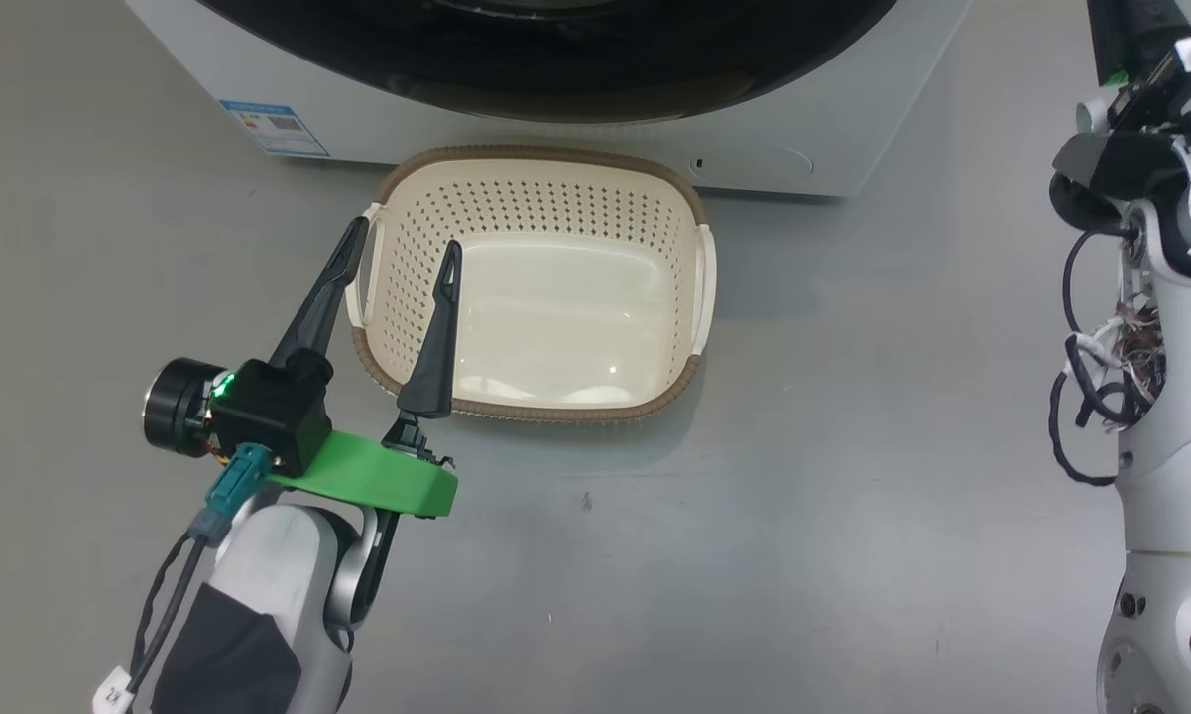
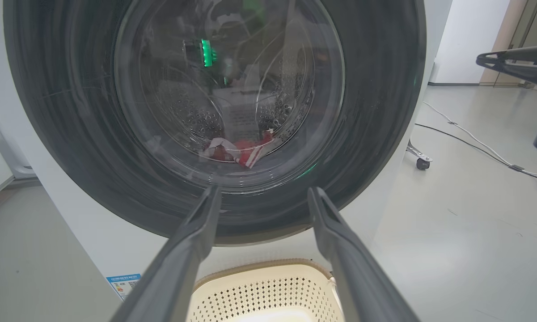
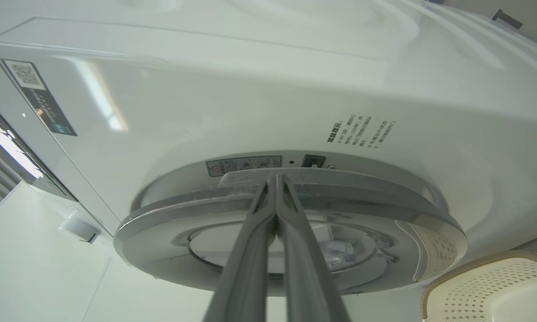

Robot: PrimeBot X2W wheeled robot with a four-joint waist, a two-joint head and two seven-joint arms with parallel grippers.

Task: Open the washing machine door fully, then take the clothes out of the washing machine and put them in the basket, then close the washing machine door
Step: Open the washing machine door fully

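Looks like step one: the washing machine door (image 2: 375, 134) is shut, with the red clothes (image 2: 243, 150) behind its glass, mid-frame. The right gripper (image 3: 275, 179), fingers pinched together, noses at the door's rim, centre frame. The left gripper (image 1: 406, 238) gapes empty over the basket (image 1: 575, 409), centre-left. Next, I'd guess: hook that rim and swing it wide.

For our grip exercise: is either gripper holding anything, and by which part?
Nothing is held. The left gripper is open and empty; the right gripper is shut on nothing, its tips at the rim of the door.
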